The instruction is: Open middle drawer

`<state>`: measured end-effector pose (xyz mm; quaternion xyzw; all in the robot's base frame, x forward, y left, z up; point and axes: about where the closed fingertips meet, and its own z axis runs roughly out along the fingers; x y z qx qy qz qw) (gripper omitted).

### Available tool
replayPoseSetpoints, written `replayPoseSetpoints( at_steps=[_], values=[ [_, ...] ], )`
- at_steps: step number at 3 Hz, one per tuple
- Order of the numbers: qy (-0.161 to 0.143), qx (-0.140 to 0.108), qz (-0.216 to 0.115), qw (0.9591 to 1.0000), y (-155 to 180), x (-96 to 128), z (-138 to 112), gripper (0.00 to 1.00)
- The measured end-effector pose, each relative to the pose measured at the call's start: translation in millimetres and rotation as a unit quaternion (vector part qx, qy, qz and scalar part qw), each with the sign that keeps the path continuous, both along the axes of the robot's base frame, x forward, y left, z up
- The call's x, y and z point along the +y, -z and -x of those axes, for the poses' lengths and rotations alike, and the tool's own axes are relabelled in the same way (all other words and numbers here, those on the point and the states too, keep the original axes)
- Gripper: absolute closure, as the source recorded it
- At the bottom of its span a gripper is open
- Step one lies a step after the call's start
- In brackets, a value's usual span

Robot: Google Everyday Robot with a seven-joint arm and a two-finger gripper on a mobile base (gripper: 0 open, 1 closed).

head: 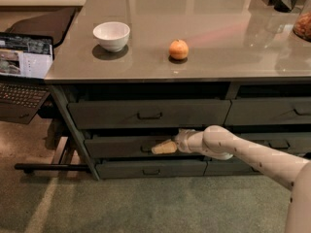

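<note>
Low down, the gripper (155, 149) sits at the front of the middle drawer (116, 147), under the counter (218, 57). Its two tan fingers (169, 145) look squeezed close together, tips touching the small pull. On the left are three drawer fronts. On top sit one white bowl (112, 35) and one orange (179, 49).

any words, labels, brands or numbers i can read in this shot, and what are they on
No text here can be read.
Laptop screen: shows windows with content, too blurred to read.
Laptop keys: legends too small to read.
White bowl, orange fruit: no markings visible.
Gripper, at the front of the middle drawer near its pull: no label visible on either.
</note>
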<state>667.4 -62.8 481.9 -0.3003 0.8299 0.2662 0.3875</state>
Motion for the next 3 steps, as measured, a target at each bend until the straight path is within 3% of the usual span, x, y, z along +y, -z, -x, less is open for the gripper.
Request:
replayPoseSetpoints(
  at_steps=[2, 3],
  values=[
    [0.003, 0.019, -0.012, 0.9997, 31, 0, -11, 0.00],
    [0.003, 0.019, -0.012, 0.9997, 29, 0, -10, 0.00]
  ],
)
